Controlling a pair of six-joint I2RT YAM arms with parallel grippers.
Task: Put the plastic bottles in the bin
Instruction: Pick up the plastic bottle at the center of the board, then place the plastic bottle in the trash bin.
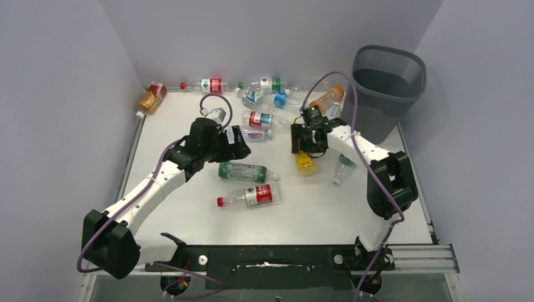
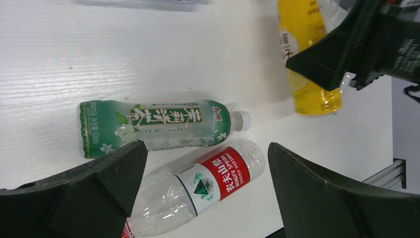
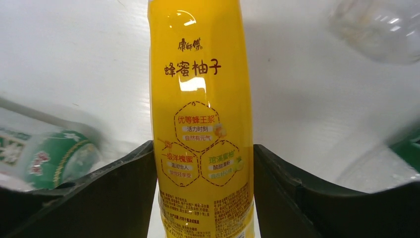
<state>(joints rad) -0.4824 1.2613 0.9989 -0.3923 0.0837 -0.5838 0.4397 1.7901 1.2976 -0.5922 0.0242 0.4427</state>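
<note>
My right gripper (image 1: 305, 150) is shut on a yellow bottle (image 1: 306, 163), held by its lower body just above the table; in the right wrist view both fingers press the sides of the yellow bottle (image 3: 200, 99). My left gripper (image 1: 238, 148) is open and empty. It hovers over a green-labelled bottle (image 2: 153, 126) and a clear red-labelled bottle (image 2: 208, 181), both lying flat, which also show in the top view (image 1: 242, 171) (image 1: 252, 195). The dark mesh bin (image 1: 387, 78) stands at the back right, on the table corner.
Several more bottles lie along the back of the table: an amber one (image 1: 151, 97) at the far left, red-labelled ones (image 1: 211, 85) (image 1: 261, 118), an orange one (image 1: 327, 99). A clear bottle (image 1: 343, 170) lies under my right forearm. Grey walls enclose the table.
</note>
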